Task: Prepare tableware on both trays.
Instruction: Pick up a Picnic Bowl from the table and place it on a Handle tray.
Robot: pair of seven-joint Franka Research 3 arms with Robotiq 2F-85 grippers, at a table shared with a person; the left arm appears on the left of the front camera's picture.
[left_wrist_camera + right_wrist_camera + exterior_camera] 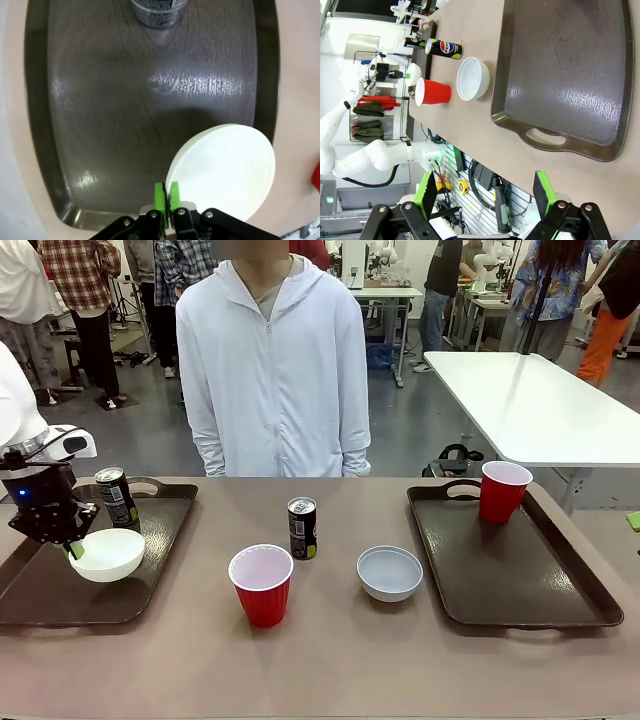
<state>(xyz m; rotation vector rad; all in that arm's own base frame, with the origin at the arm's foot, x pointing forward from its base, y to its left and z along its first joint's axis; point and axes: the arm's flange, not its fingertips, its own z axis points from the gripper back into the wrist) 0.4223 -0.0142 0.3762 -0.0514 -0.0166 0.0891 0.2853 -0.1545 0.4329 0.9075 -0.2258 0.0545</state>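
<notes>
One cream bowl (110, 554) in left tool (72, 549)

Dark brown trays (40, 590), red cups (262, 585), cream-white bowl (108, 553), grey-white bowl (390, 573), black cans (302, 528), green end effector pads (159, 196)

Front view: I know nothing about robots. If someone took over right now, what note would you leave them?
Left hand: shut on the cream bowl at its rim, over the left tray. I cannot tell if the bowl is resting.
Right hand: open and empty, off the right tray at a handled end.
Done: one can on the left tray, one red cup on the right tray.
Left: release the bowl. The second red cup, second can and grey-white bowl stand on the table between the trays.
</notes>
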